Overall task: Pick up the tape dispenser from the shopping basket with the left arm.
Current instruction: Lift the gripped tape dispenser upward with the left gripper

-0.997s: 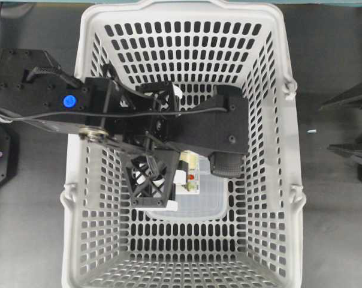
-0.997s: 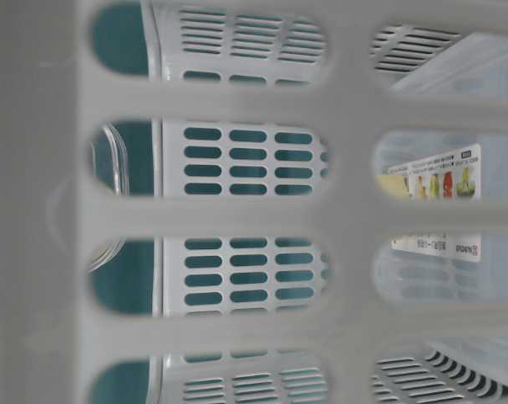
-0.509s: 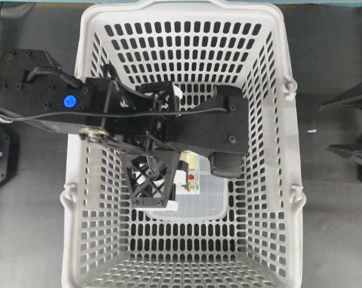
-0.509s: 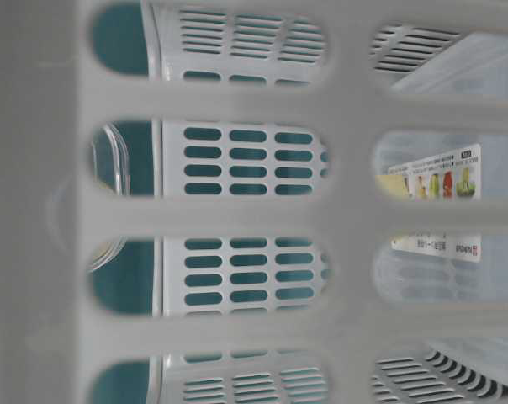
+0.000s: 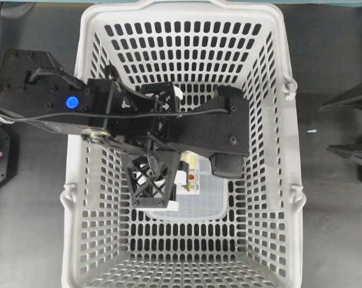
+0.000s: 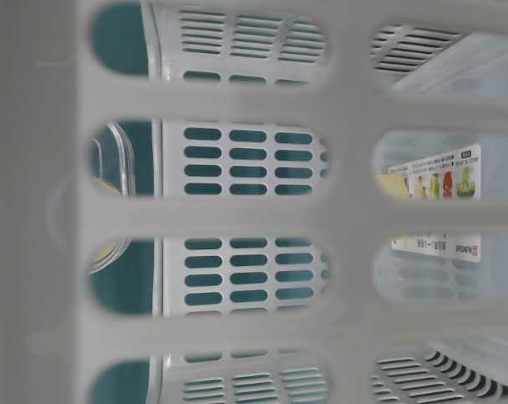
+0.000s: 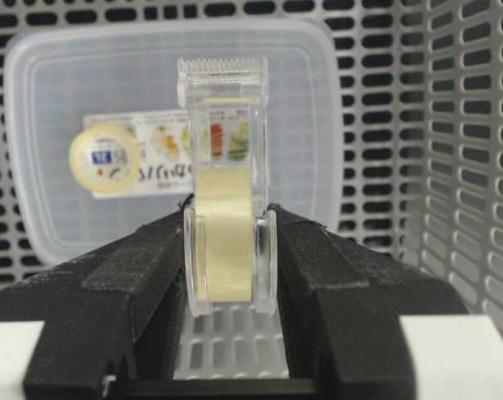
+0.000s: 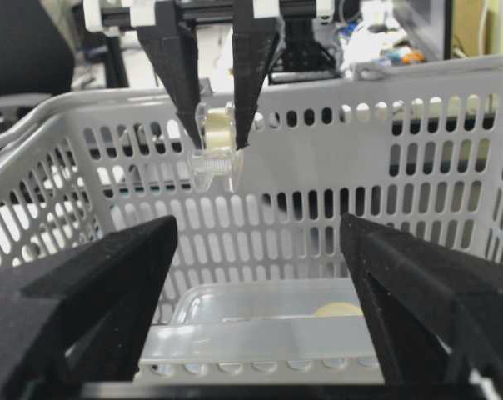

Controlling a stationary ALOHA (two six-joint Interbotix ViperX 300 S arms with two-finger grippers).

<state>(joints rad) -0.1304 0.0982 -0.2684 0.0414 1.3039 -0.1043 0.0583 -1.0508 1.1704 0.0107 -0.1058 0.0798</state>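
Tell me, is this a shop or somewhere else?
Probably a robot lab, not a shop: the left gripper holds a tape dispenser above a shopping basket on a dark table.

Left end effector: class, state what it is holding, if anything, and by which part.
The left end effector grips the tape dispenser by its two flat sides at the roll end; the cutter end is free.
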